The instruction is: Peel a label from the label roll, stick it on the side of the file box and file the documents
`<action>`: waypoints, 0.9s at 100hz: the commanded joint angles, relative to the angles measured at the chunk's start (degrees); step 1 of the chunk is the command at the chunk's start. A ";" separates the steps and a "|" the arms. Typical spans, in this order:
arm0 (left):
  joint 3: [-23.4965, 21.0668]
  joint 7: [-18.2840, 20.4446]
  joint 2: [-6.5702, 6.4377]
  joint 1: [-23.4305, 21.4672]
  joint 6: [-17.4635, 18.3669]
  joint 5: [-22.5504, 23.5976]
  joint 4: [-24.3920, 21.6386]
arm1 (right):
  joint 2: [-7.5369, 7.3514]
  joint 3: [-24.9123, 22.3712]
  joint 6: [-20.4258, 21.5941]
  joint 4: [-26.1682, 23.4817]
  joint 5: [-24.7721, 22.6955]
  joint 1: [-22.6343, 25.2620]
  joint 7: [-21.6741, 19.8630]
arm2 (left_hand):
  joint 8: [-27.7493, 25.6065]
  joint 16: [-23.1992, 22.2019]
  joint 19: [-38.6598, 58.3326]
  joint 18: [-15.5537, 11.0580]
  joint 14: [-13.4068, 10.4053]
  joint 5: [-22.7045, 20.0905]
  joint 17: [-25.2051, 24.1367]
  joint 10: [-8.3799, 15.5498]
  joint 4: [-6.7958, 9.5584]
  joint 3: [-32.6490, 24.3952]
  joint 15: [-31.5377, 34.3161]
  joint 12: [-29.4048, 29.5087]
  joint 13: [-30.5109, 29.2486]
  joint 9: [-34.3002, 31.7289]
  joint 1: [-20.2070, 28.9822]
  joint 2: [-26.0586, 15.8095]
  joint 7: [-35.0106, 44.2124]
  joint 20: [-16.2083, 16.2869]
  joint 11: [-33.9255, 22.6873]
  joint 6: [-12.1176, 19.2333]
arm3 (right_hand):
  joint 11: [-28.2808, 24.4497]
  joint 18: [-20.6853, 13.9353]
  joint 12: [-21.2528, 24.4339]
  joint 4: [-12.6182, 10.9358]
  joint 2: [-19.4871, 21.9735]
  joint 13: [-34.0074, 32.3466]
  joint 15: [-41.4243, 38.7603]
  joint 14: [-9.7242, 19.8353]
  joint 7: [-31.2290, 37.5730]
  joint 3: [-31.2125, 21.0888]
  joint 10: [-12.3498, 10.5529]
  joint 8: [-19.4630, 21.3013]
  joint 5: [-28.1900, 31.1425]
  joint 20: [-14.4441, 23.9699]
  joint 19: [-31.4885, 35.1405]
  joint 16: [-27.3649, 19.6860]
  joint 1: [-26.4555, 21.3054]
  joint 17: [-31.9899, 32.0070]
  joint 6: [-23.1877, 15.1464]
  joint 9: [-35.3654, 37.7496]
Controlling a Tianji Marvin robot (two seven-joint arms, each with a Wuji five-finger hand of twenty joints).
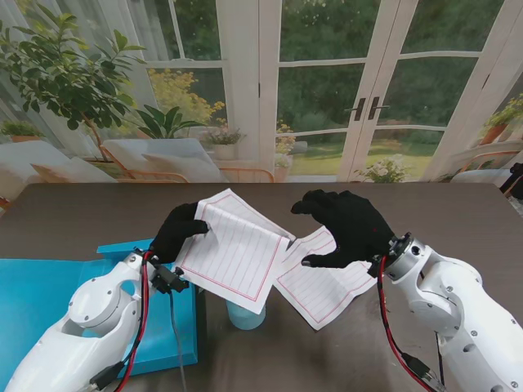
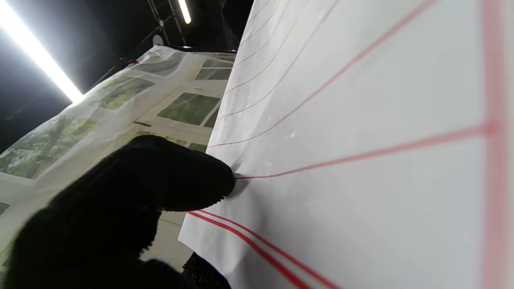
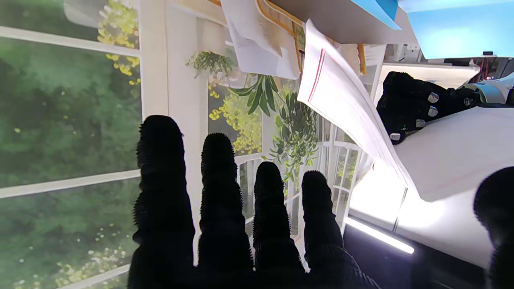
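Your left hand (image 1: 178, 230) pinches one lined sheet (image 1: 235, 250) at its left edge and holds it up off the bench (image 1: 73, 220); in the left wrist view your thumb (image 2: 188, 176) presses flat on the paper (image 2: 361, 120). Your right hand (image 1: 347, 224) hangs high over a second lined sheet (image 1: 323, 286), its fingers (image 3: 217, 192) spread apart and curled a little, holding nothing that you can see. The second sheet lies partly under the first one, near you and to your right. A small pale blue round thing (image 1: 245, 317) peeks out from under the lifted sheet; it may be the label roll, but you cannot tell for sure. The blue file box (image 1: 49, 294) sits on your left, just beside your left arm. You cannot see a label on it from here. So it looks like you are on the filing step, with the papers in hand. Next, you likely need to swing the held sheet over to the blue box, keep the pinch tight so the paper does not slip, and let it down inside. The sheet is thin and floppy, so go slow.
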State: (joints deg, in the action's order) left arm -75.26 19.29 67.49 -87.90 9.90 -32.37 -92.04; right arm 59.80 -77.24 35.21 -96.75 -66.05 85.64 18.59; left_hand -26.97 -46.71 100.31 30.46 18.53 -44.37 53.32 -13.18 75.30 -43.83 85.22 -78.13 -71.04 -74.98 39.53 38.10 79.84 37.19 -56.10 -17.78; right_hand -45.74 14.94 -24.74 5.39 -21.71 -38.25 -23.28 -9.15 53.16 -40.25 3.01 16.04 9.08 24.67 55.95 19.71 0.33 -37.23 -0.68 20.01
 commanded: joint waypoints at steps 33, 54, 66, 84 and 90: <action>-8.79 -2.92 -2.15 -9.17 -2.22 8.05 -8.77 | 2.31 4.03 -4.58 3.05 11.15 -0.13 -4.79 | -1.45 0.51 7.76 -1.42 -4.40 -1.65 1.43 6.16 1.97 -4.23 4.19 -1.00 -1.66 -2.76 3.14 0.70 5.96 -0.46 -1.35 -4.42 | 6.06 2.42 1.98 -2.24 2.20 -3.67 1.23 -1.69 -3.70 2.38 -0.41 1.22 11.68 -0.45 -1.08 -0.28 -6.06 18.88 -5.67 11.79; -13.30 -4.99 -2.36 -14.55 -2.10 11.75 -12.56 | 3.09 6.64 -7.22 5.44 14.34 -0.96 -3.65 | -1.42 0.53 7.56 -1.42 -4.40 -1.52 1.15 6.18 1.96 -4.21 4.20 -1.17 -1.66 -2.78 3.13 0.70 5.96 -0.44 -1.27 -4.29 | 6.79 2.54 1.76 -2.28 2.00 -5.08 1.26 -1.65 -4.13 3.42 -0.10 1.58 14.17 -0.36 -0.98 0.16 -7.88 18.58 -4.60 14.10; -15.95 -6.44 -2.31 -17.46 -1.75 14.16 -13.74 | 3.24 7.44 -7.60 6.44 14.56 -1.37 -2.83 | -1.37 0.56 7.35 -1.43 -4.36 -1.44 0.84 6.13 2.01 -4.26 4.15 -1.24 -1.64 -2.78 3.15 0.70 5.97 -0.43 -1.22 -4.32 | 6.91 2.39 1.66 -2.29 2.13 -5.88 0.95 -1.55 -4.23 3.71 -0.45 1.69 14.76 -0.17 -0.63 0.43 -8.19 18.23 -4.77 14.91; -19.88 -9.70 -1.97 -22.58 -1.17 18.66 -15.18 | 3.54 8.26 -8.97 7.56 16.06 -1.84 -2.63 | -1.25 0.59 7.05 -1.45 -4.27 -1.35 0.46 6.10 2.02 -4.28 4.03 -1.52 -1.64 -2.70 3.16 0.70 6.05 -0.34 -1.16 -4.25 | 7.32 2.39 1.57 -2.34 1.91 -6.23 0.90 -1.49 -4.57 3.96 -0.43 1.77 15.23 0.01 -0.35 0.67 -8.99 18.30 -4.53 15.43; -20.94 -10.64 -1.77 -24.16 -0.91 19.33 -15.50 | 3.71 8.71 -9.53 8.08 16.62 -2.10 -2.36 | -1.18 0.59 6.98 -1.43 -4.24 -1.37 0.39 5.99 2.04 -4.30 3.99 -1.69 -1.65 -2.68 3.17 0.70 6.04 -0.29 -1.14 -4.32 | 7.30 2.38 1.47 -2.35 1.85 -6.31 0.85 -1.60 -4.72 4.04 -0.45 1.76 15.26 0.05 -0.28 0.76 -9.24 18.28 -4.35 15.52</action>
State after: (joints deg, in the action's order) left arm -95.26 8.23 65.50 -110.02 8.72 -12.53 -107.63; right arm 62.94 -69.01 26.32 -89.28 -49.61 83.65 16.83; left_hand -26.97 -46.71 100.31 30.45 18.49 -44.37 53.29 -13.18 75.29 -43.83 85.24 -78.25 -71.05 -74.98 39.52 38.11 79.84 37.15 -56.10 -17.80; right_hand -39.30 16.24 -23.71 3.80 -20.96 -43.04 -22.51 -10.51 49.29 -37.52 3.01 17.40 23.85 24.63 55.90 19.97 -7.87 -37.18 -5.38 34.59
